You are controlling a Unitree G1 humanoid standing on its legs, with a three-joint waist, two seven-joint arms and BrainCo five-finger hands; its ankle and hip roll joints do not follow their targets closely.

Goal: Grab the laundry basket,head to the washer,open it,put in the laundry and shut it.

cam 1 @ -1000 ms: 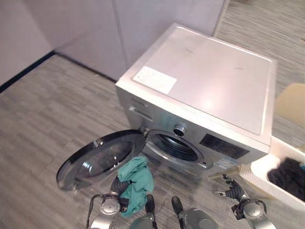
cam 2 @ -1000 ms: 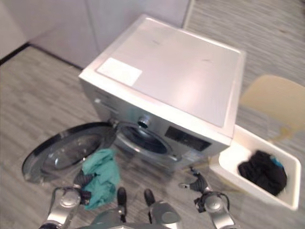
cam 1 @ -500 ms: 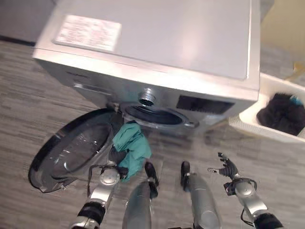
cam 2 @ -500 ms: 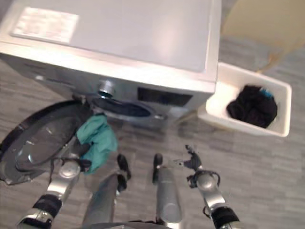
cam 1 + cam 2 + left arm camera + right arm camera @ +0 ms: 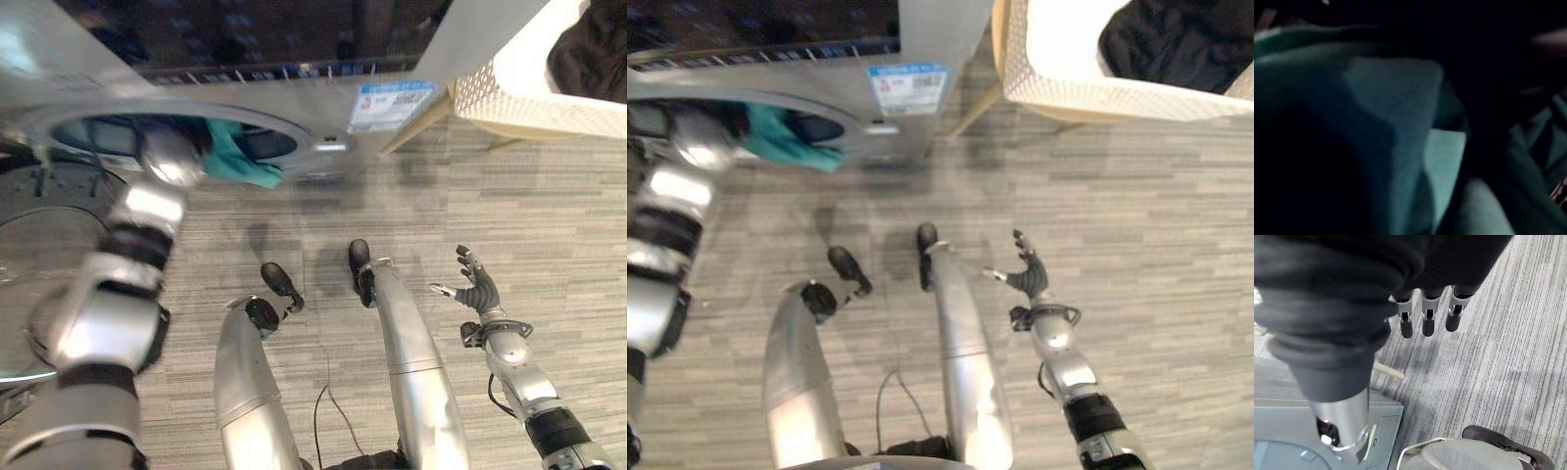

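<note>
The silver washer [image 5: 323, 117] stands at the top of the view with its round drum opening [image 5: 98, 135] uncovered. A teal cloth [image 5: 235, 157] hangs half in that opening, and it shows dark and very close in the left wrist view [image 5: 1400, 122]. My left hand [image 5: 186, 145] reaches into the opening with the cloth, its fingers hidden. The white laundry basket [image 5: 509, 93] stands on a chair right of the washer with black clothes [image 5: 598, 49] in it. My right hand [image 5: 477, 291] hangs open over the floor, holding nothing, its fingers [image 5: 1422, 318] straight.
The washer's glass door [image 5: 24, 245] is swung open at the left, beside my left arm. Grey striped carpet [image 5: 549, 215] stretches in front of the washer and the basket.
The camera has tipped down close to the washer's front. My left hand has carried the teal cloth from beside the open door up into the drum opening. The right hand has stayed open.
</note>
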